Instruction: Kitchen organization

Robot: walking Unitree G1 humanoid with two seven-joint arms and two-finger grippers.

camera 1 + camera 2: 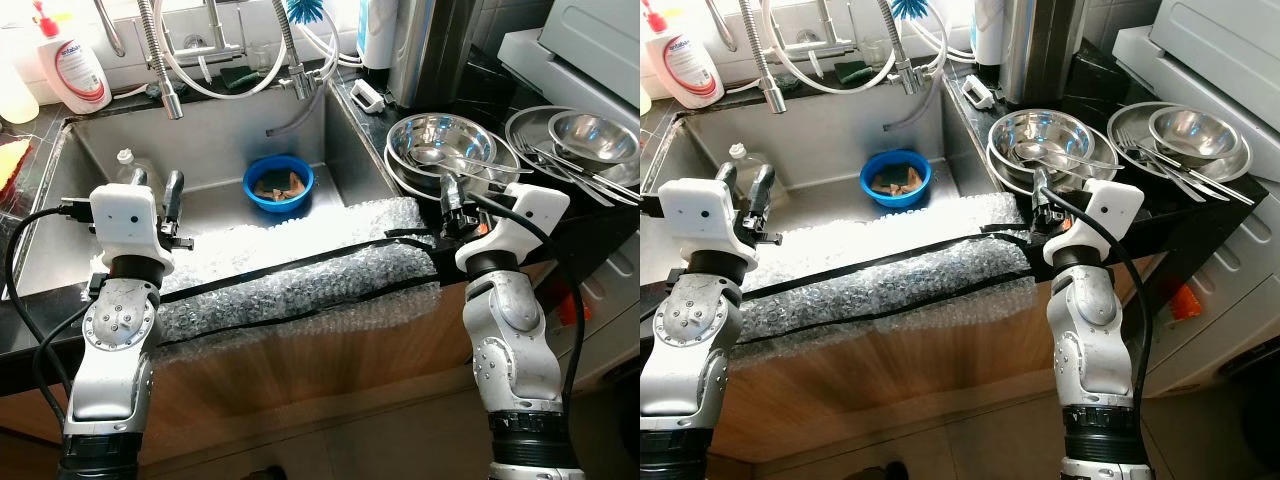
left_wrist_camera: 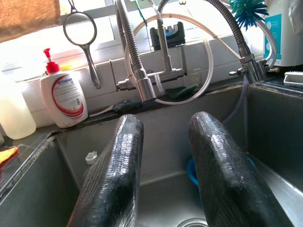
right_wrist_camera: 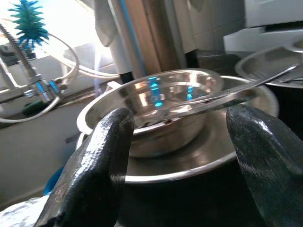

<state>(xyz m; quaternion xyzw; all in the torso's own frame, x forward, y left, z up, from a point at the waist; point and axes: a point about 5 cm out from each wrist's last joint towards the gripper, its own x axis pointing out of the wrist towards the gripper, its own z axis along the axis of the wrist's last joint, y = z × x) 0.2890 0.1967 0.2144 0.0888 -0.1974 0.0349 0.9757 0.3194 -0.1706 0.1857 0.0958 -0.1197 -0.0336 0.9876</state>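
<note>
A steel sink (image 1: 215,130) lies in front of me, and a blue bowl (image 1: 278,184) with brownish scraps sits on its floor. My left gripper (image 1: 157,190) hovers open over the sink's left part, with nothing between its fingers (image 2: 118,161). On the black counter to the right stands a stack of steel bowls (image 1: 440,140) with a spoon-like utensil across the top bowl. My right gripper (image 1: 450,200) is open just before that stack's near rim, level with the bowls (image 3: 175,99), and holds nothing.
Bubble wrap (image 1: 300,275) pads the sink's front edge. A clear plastic bottle (image 1: 130,165) lies in the sink's left corner. Faucet hoses (image 1: 165,60) hang at the back beside a soap dispenser (image 1: 72,62). Another steel bowl and plate (image 1: 590,135) with forks sit far right.
</note>
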